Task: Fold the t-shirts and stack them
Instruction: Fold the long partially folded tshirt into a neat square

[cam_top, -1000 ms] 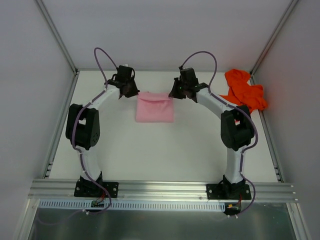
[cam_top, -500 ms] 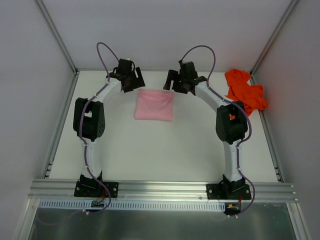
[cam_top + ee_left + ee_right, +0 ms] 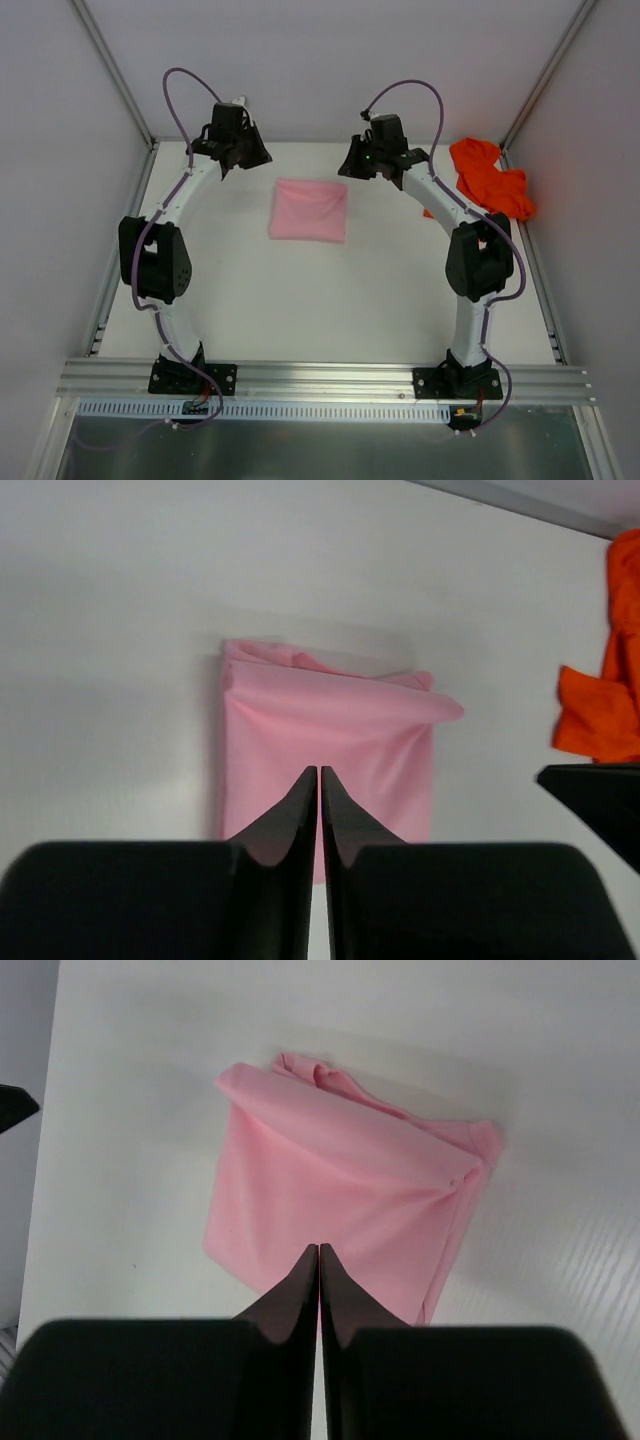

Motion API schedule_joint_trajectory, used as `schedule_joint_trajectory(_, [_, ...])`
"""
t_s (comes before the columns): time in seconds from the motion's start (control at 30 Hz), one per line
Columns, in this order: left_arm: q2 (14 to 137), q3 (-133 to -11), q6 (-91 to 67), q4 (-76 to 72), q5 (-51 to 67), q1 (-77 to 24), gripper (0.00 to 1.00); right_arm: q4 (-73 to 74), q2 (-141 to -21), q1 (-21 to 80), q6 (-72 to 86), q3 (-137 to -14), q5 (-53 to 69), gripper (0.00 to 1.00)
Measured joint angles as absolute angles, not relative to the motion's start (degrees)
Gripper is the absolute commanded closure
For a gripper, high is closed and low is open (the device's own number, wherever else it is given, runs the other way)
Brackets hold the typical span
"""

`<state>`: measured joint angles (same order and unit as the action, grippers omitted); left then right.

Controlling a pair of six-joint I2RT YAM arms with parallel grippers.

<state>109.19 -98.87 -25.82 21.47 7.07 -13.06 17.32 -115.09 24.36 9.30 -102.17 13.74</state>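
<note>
orange-red t-shirt point(image 3: 490, 180) is seen crumpled far right, nearest the right gripper point(image 3: 350, 167) (clenched, empty) | left gripper point(image 3: 240, 160) likewise clenched; pink t-shirt point(image 3: 309, 210) folded between

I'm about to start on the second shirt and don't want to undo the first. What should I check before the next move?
1. Pink t-shirt folded into a flat rectangle: ok.
2. Left pincer shut, holding nothing: ok.
3. Right pincer shut, holding nothing: ok.
4. Both pincers clear of the pink cloth: ok.
5. Orange-red t-shirt folded: not ok, crumpled in the far right corner.
6. Shirts stacked: not ok, they lie apart.
</note>
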Motion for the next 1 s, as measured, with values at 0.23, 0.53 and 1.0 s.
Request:
schedule_joint_trajectory(0.23, [112.03,-95.42,-27.49,17.89,13.39,-13.06,1.00,15.68,-118.41,24.49,11.64,-96.97,15.90,0.98])
schedule_joint_trajectory(0.53, [126.45,-99.55,-29.28,18.94,14.48,-13.02,1.00,19.86,-131.02,24.49,11.16,-107.33,12.80,0.92])
schedule_joint_trajectory(1.0, [138.58,-118.74,-32.73,18.90,14.94,-11.88,0.72,23.29,-140.38,24.47,7.81,-124.46,5.23,0.71])
